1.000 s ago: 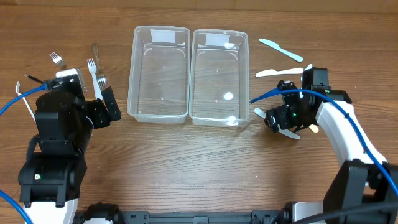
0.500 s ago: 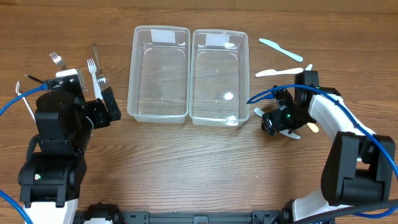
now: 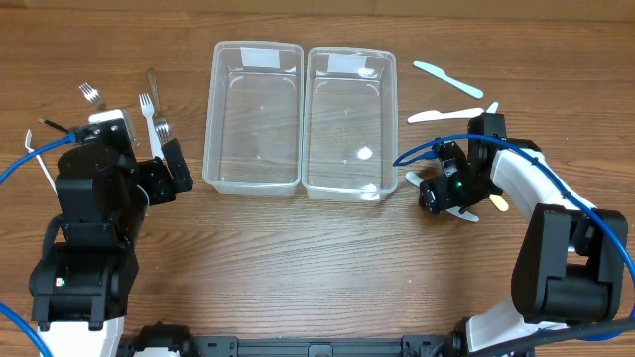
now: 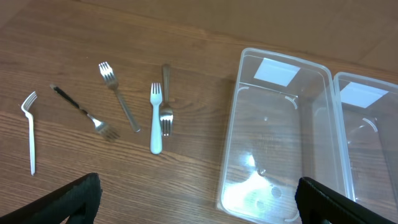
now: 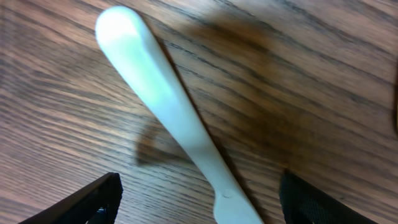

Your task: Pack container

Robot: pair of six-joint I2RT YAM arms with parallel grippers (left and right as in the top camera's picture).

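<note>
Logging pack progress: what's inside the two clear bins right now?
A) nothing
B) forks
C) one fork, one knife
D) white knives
A: the left bin and right bin both show bare bottoms; the forks lie on the table to their left, the white knives to their right.

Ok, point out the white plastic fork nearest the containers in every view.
Overhead: white plastic fork, upper left, left of the left container.
Left wrist: centre-left, beside a metal fork.
Right wrist: not in it.
Shared landmark, overhead and left wrist: the left container.
</note>
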